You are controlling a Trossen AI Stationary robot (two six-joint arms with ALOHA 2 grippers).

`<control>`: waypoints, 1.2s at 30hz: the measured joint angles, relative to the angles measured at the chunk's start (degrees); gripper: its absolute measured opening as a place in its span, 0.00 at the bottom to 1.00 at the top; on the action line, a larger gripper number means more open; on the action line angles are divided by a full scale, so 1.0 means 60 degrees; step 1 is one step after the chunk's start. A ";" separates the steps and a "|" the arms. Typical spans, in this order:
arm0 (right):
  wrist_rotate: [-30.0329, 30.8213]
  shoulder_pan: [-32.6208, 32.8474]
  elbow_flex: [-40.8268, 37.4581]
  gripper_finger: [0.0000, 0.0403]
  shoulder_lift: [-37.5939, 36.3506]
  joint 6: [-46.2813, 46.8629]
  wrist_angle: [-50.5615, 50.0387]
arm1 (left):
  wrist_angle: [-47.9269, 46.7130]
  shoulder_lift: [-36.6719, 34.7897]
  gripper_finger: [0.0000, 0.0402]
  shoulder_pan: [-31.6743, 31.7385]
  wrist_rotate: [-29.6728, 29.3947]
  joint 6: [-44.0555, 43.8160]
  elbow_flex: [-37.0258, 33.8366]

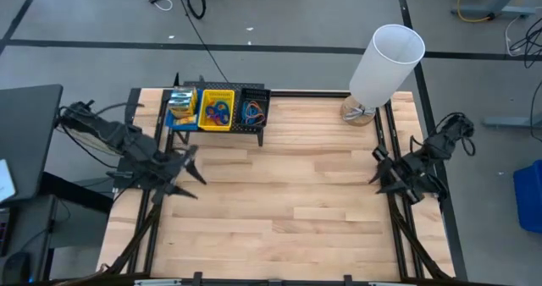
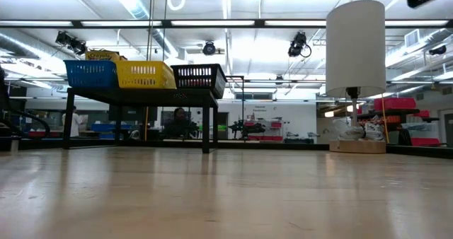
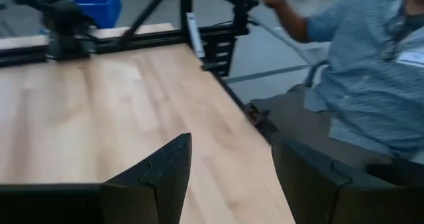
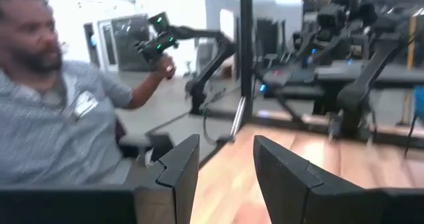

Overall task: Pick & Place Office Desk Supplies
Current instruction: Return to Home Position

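Three perforated plastic bins stand in a row on the black wire-mesh rack (image 1: 258, 132) at the table's far edge: blue bin (image 2: 90, 74), yellow bin (image 2: 145, 74), black bin (image 2: 199, 76), side walls touching. The blue bin holds yellow-and-green crayon boxes (image 1: 180, 107). The yellow bin holds coloured loops (image 1: 217, 111), and the black bin holds orange and blue ones.

The left gripper (image 1: 193, 169) hovers over the left edge of the wooden plank table (image 1: 296, 210), fingers spread, holding nothing. The right gripper (image 1: 374, 167) hovers at the right edge, fingers likewise spread and empty.

A tall white cylinder (image 1: 385, 62) stands at the far right corner. A person (image 3: 371, 85) in a patterned shirt sits beyond the table.
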 joint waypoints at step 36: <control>-0.0038 0.0262 -0.2121 0.38 -0.0612 -0.0912 0.1551 | 0.9307 -0.1010 0.54 0.0725 0.1356 0.0595 -0.7555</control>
